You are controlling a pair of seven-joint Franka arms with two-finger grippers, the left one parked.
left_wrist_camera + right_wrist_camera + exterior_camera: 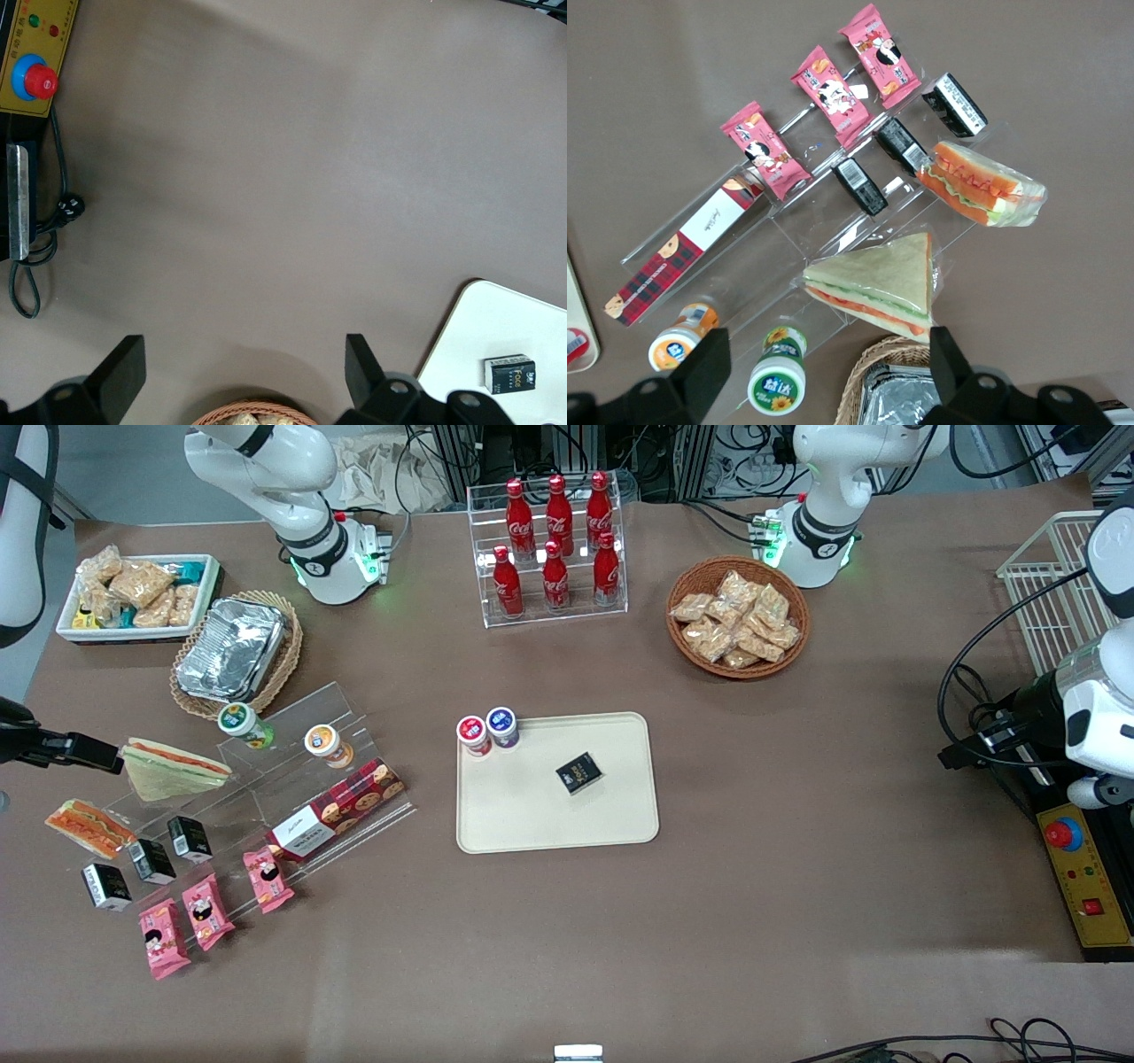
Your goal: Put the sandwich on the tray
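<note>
Acrylic stand [266, 779]: clear-wrapped orange-green sandwich [979, 186], pincer [824, 367] above.

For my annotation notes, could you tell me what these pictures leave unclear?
- The gripper: open in the right wrist view; the front view's edge cuts it off.
- The sandwich: its underside is hidden on the acrylic stand.
- The tray: left wrist view's edge cuts it off.

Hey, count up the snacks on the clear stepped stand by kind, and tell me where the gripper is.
Sandwiches: 2
Black boxes: 3
Pink packs: 3
Cookie box: 1
Jars: 2
Total: 11
The gripper hangs open above the stand, holding nothing.
</note>
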